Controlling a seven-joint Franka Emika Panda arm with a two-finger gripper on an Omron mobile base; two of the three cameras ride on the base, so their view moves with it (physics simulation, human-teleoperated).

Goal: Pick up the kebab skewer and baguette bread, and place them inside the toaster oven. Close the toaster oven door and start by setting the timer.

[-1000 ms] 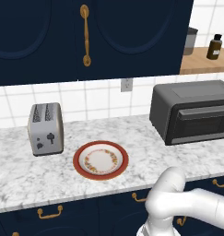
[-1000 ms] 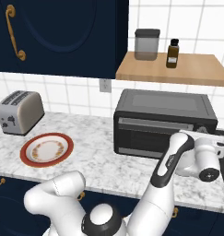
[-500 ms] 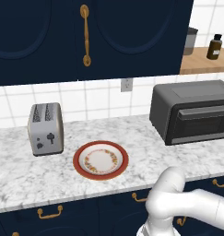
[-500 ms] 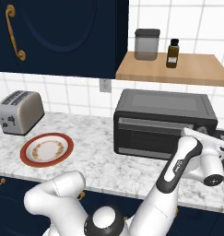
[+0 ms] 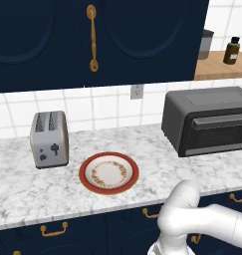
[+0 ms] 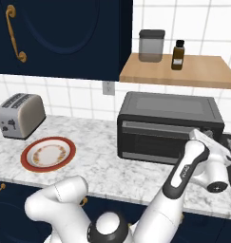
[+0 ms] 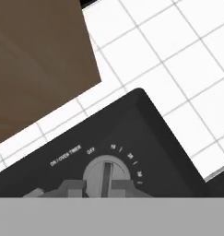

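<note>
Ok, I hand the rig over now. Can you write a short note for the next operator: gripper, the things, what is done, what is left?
Gripper: right at the timer knob, one fingertip on each side; I cannot tell whether it is gripping.
Toaster oven: on the counter; the toaster oven door is shut.
Plate: holds nothing. The dark glass hides whether the kebab skewer and baguette bread are inside.
Done: the door is closed.
Left: check the knob. Its bar seems to be between OFF and 10, so the timer is probably set.
</note>
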